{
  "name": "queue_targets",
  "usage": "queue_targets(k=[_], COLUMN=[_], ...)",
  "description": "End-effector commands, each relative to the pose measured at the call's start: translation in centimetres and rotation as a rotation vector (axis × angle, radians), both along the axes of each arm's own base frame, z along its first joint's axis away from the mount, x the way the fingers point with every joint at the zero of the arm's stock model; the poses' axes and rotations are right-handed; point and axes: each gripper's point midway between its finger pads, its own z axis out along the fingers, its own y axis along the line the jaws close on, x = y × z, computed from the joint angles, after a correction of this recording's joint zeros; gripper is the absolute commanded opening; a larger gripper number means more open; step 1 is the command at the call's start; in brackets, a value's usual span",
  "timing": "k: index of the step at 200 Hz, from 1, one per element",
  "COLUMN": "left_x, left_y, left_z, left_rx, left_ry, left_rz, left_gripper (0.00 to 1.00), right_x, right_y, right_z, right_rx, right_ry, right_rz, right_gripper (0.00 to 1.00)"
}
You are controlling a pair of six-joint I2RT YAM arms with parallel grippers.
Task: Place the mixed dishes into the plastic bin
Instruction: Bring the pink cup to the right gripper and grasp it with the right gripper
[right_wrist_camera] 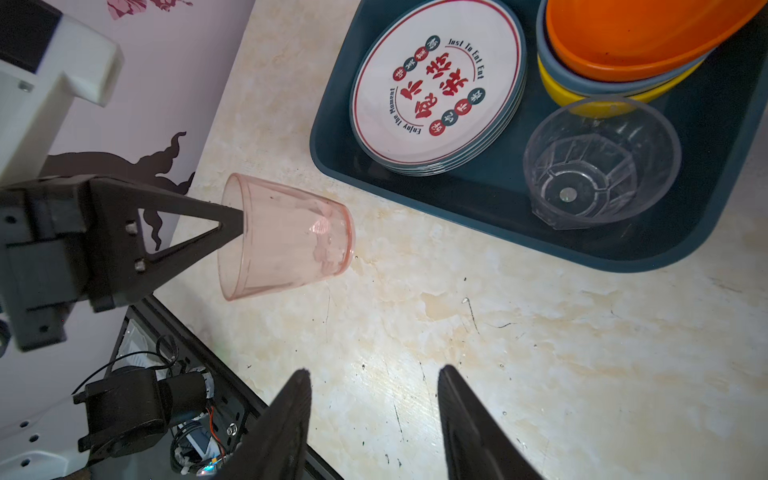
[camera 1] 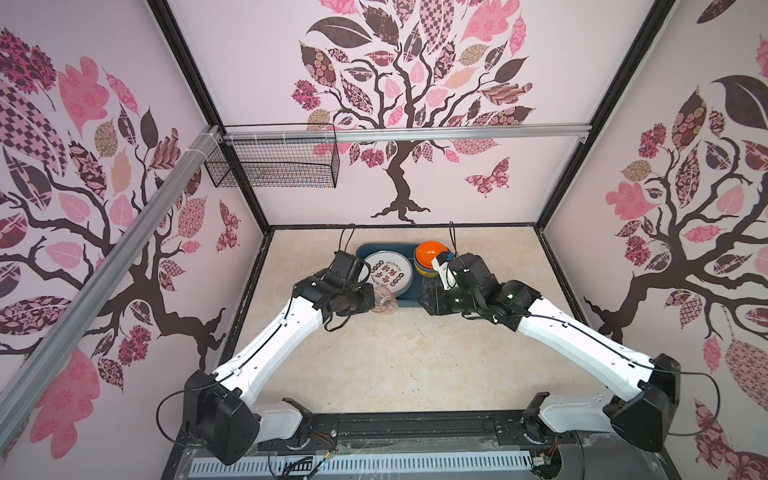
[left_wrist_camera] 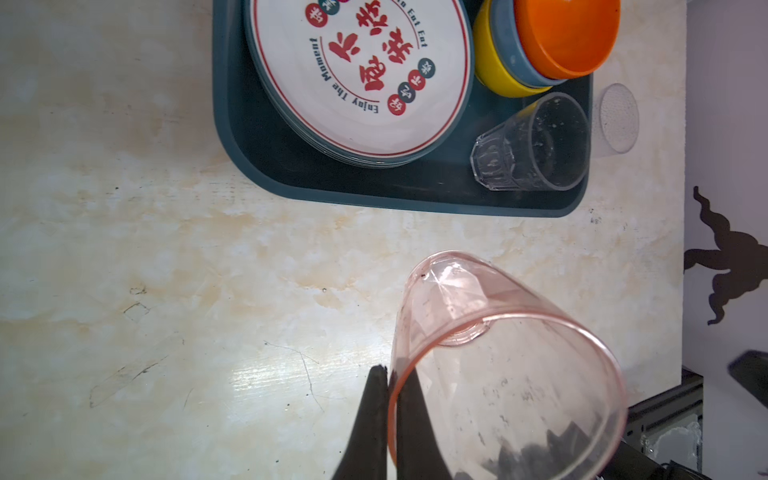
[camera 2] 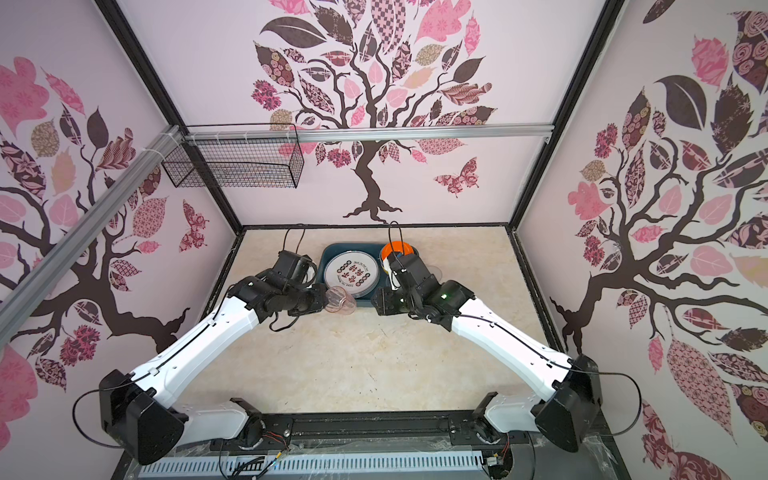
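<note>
The left end effector (left_wrist_camera: 388, 376) is pinching shut on the rim of the pinkish translucent plastic cup (left_wrist_camera: 498, 374), one finger inside the mouth and one outside. The cup is lying sideways in that grip, its base pointing toward the dark teal shallow plastic bin (left_wrist_camera: 374, 199), just short of the bin's near left corner; whether it is brushing anything below I cannot tell. It is looking light, thin-walled, stiff and slick, so a rim pinch is probably letting it swing, and righting it before release is seeming wise. The right end effector (right_wrist_camera: 374, 372) is hanging apart and empty over the marbled beige surface (right_wrist_camera: 582, 374). A stack of white plates with red characters (right_wrist_camera: 436, 95), nested orange, blue and yellow bowls (right_wrist_camera: 623, 33) and a clear faceted cup (right_wrist_camera: 598, 166) are sitting in the bin, leaving only part of its near strip free. A second clear cup (left_wrist_camera: 615, 120) is sitting just outside the right wall, and tree-patterned walls (camera 1: 498, 199) are closing in three sides
</note>
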Motion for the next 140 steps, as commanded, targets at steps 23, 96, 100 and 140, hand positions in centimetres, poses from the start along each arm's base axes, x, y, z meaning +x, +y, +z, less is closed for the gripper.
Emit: queue_targets(k=[23, 96, 100, 140], left_x=[0.4, 0.2, 0.2, 0.0], left_y=[-2.8, -5.6, -5.7, -6.3], left_z=[1.9, 2.3, 2.4, 2.6], left_rx=[-0.027, -0.03, -0.033, -0.044], left_ry=[-0.042, -0.043, -0.044, -0.046], left_rz=[-0.038, -0.091, -0.093, -0.103], left_gripper=[0.0, 0.0, 0.0, 0.0], right_x=[0.1, 0.8, 0.9, 1.9], right_y=[1.5, 2.8, 2.9, 2.7], right_z=[0.4, 0.6, 0.5, -0.5], right_rx=[-0.004, -0.005, -0.008, -0.061], right_ry=[0.051, 0.08, 0.081, 0.091], right_rz=[0.052, 0.071, 0.07, 0.029], right_gripper=[0.54, 0.53, 0.53, 0.47])
